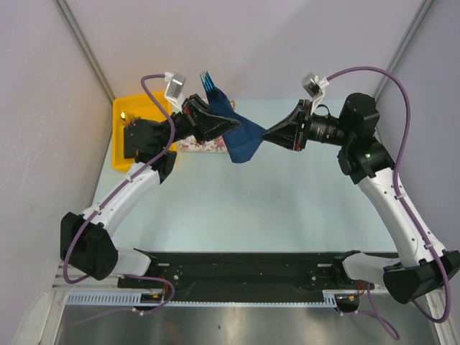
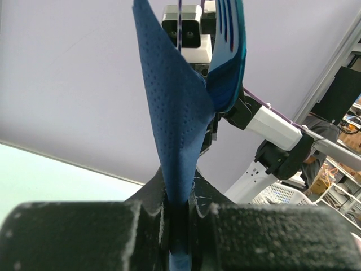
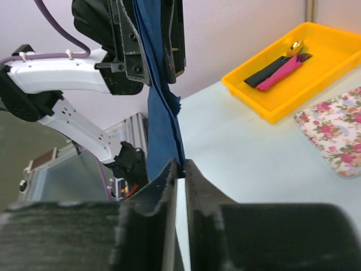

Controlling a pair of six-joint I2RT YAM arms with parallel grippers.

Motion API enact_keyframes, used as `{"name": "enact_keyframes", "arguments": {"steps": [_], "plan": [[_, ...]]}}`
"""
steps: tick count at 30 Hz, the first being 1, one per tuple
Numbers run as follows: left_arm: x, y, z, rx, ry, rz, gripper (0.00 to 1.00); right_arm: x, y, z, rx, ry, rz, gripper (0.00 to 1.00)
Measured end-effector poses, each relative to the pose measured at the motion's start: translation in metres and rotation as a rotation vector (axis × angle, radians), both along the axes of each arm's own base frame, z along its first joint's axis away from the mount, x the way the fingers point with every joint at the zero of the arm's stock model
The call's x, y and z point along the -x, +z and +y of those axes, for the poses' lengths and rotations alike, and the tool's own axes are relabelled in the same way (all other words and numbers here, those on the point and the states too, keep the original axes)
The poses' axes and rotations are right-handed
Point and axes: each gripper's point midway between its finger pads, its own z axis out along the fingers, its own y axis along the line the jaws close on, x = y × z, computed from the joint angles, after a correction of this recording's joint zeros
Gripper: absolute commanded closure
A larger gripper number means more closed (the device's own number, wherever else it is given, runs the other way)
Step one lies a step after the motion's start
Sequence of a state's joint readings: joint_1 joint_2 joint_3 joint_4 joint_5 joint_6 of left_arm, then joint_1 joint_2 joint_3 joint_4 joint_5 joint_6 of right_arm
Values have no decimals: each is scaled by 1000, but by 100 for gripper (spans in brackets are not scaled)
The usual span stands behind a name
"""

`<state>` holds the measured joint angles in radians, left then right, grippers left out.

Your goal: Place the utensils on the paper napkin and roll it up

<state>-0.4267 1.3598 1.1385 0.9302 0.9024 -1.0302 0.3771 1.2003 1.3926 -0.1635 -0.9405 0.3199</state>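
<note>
The paper napkin (image 1: 244, 140), dark navy, hangs stretched in the air between my two grippers above the back of the table. My left gripper (image 1: 215, 122) is shut on one end of it (image 2: 175, 113). A blue fork (image 1: 208, 80) sticks up out of that end, tines upward (image 2: 228, 51); its handle is hidden behind the folds. My right gripper (image 1: 267, 135) pinches the opposite corner with its very tips. In the right wrist view the napkin (image 3: 161, 124) runs from my right gripper (image 3: 180, 169) up to the left gripper (image 3: 146, 51).
A pink-and-white floral mat (image 1: 201, 146) (image 3: 338, 130) lies on the table under the left gripper. To the left of it stands a yellow tray (image 1: 133, 108) (image 3: 271, 110) holding a black rolled napkin, a pink rolled napkin and a gold-coloured utensil (image 3: 294, 46).
</note>
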Motion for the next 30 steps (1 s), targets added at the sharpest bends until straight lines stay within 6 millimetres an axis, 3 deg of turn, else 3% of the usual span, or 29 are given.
{"name": "enact_keyframes", "arguments": {"steps": [1, 10, 17, 24, 30], "plan": [[0, 0, 0, 0, 0, -1, 100, 0, 0, -1, 0, -2, 1, 100], [2, 2, 0, 7, -8, -4, 100, -11, -2, 1, -10, -8, -4, 100], [7, -3, -6, -7, -42, 2, 100, -32, -28, 27, -15, 33, 46, 100], [8, -8, -9, -20, -63, 19, 100, -20, -33, 55, -37, 115, 30, 100], [8, -11, -10, -24, -74, 30, 100, -15, -30, 67, -56, 150, 8, 100]]}}
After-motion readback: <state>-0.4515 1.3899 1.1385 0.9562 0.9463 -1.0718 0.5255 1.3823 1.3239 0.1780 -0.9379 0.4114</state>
